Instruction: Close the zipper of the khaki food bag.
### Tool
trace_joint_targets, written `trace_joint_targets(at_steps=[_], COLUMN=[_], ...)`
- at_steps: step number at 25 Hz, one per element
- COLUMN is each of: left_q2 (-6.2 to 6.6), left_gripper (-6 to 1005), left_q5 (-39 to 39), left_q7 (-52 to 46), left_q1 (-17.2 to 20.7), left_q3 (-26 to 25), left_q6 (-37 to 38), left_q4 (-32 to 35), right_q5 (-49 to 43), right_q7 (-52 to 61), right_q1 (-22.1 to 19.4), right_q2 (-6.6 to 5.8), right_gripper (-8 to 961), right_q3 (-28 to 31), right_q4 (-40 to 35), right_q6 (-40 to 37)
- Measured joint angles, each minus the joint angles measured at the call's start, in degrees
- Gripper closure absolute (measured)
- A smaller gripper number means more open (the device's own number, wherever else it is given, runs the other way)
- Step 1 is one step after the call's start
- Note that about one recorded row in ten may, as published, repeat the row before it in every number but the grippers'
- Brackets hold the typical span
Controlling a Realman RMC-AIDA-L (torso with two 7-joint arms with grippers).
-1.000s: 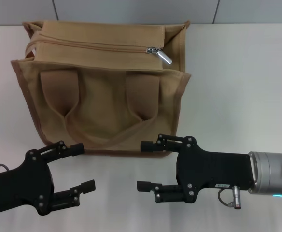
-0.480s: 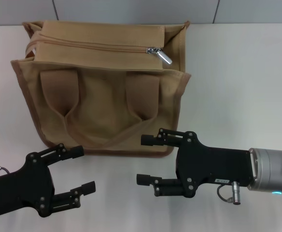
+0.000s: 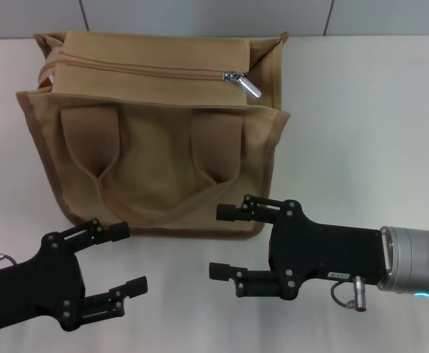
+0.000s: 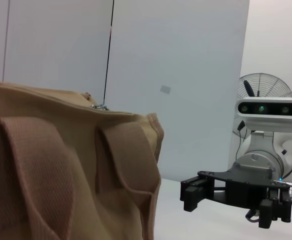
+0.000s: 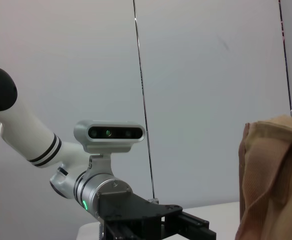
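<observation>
Head view, white bench (image 3: pixel 369 110) filling the frame; the khaki food bag (image 3: pixel 156 169) stands in the upper left and centre of the frame, its strap face towards the camera and its top panel tilted back towards the upper edge. Along that top panel runs the zipper (image 3: pixel 134 70), its long axis lying left to right across the frame, from the bag's upper-left corner to a point short of its upper-right corner; the tape left of the slider appears joined, and no open run shows towards the bag's right end. The silver slider (image 3: pixel 242 81) with its pull tab sits at the right end of that line, upper centre of the frame, the tab pointing down and to the right.

Right gripper (image 3: pixel 225 242), lower centre of the frame, jaws wide apart and holding nothing, fingertips pointing towards the frame's left, just in front of the bag's lower right edge; left gripper (image 3: pixel 130 257), lower left of the frame, likewise spread and empty, clear of the bag.

The slider lies up-frame from both grippers and almost directly above the right gripper's fingertips; by this reading the right arm is the nearer, and no travel remains rightward along the zip line.
</observation>
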Motion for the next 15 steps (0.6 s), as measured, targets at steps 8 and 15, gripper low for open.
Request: trace_joint_targets(at_steps=[8,15], left_q2=[0.0,-0.03], left_gripper=[213,213], left_q5=[0.0,0.0], left_q7=[0.6,1.9], left_q1=[0.0,0.1], left_q3=[0.0,-0.1], left_q6=[0.0,-0.4], left_q4=[0.0,-0.6], right_q5=[1.4,1.4], right_q7=[0.0,0.0], right_q1=[0.1,0.0], right_q2=[0.0,0.0], right_gripper=[194,194], right_q3=[-0.4,-0.4], right_q4=[0.2,0.2], right_q6=[0.0,0.0])
